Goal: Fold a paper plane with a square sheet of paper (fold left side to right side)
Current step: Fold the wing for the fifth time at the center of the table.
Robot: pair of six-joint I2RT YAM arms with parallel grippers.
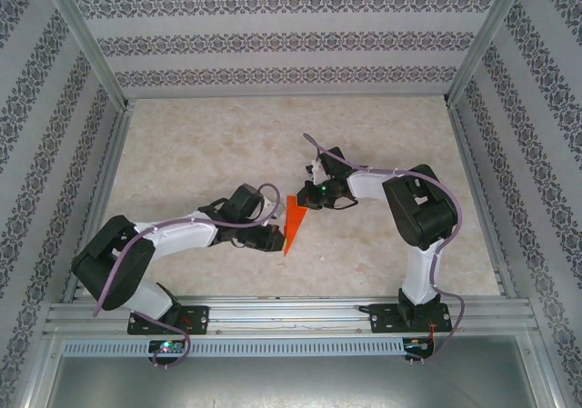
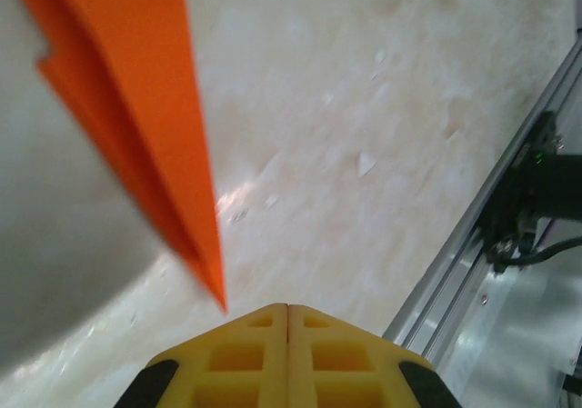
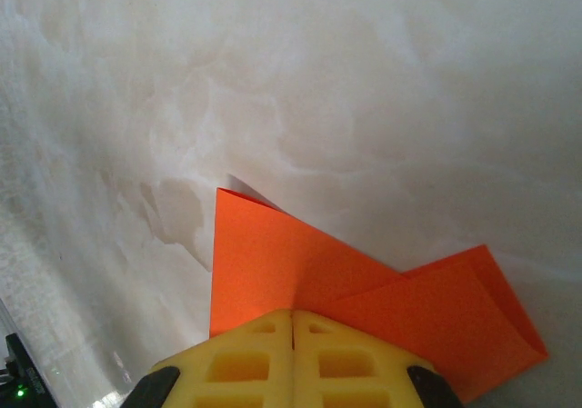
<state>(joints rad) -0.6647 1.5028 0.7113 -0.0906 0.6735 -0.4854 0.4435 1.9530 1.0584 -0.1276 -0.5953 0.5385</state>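
My right claw [image 3: 293,315] clamped on a folded bright orange-red paper sheet [image 3: 273,263] over the pale marbled tabletop [image 3: 273,81], my left claw [image 2: 288,308] pressed together, the sheet's point just beside it.

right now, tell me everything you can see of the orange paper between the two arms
The thin bright orange-red folded paper is plain and matte, creased into a narrow pointed wedge with overlapping layers. It lies on the pale marbled table, tip toward the near edge. The shut right end effector sits over its wide end, apparently pressing; the shut left end effector is beside the tip.
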